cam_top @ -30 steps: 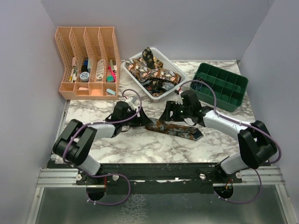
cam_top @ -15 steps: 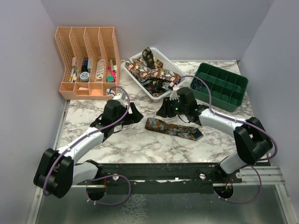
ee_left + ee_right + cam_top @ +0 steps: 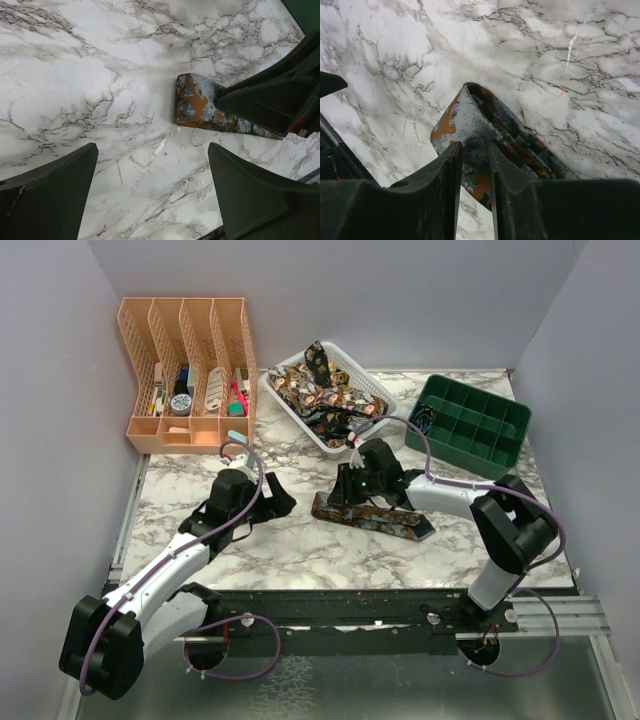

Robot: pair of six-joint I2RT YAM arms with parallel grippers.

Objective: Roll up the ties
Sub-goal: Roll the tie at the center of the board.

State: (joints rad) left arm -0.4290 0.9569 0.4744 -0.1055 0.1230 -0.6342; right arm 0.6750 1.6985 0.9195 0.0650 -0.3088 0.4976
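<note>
One patterned tie (image 3: 378, 516) lies flat on the marble table, running from centre toward the right. My right gripper (image 3: 336, 497) is at its left end, jaws nearly together with the fabric lying beneath them. In the right wrist view that end of the tie (image 3: 462, 117) lies beyond the right gripper's fingertips. My left gripper (image 3: 277, 498) stands wide open over bare marble, a short way left of the tie. The left wrist view has the left gripper (image 3: 152, 150) holding nothing, the tie end (image 3: 196, 104) lying beyond it.
A white basket (image 3: 288, 412) holding more tangled ties (image 3: 322, 390) stands at the back centre. An orange desk organizer (image 3: 186, 370) is at the back left. A green compartment tray (image 3: 472, 424) sits at the back right.
My left gripper rose, drew back leftward from the tie and opened wider. My right gripper moved left to the tie's left end and nearly closed above it.
</note>
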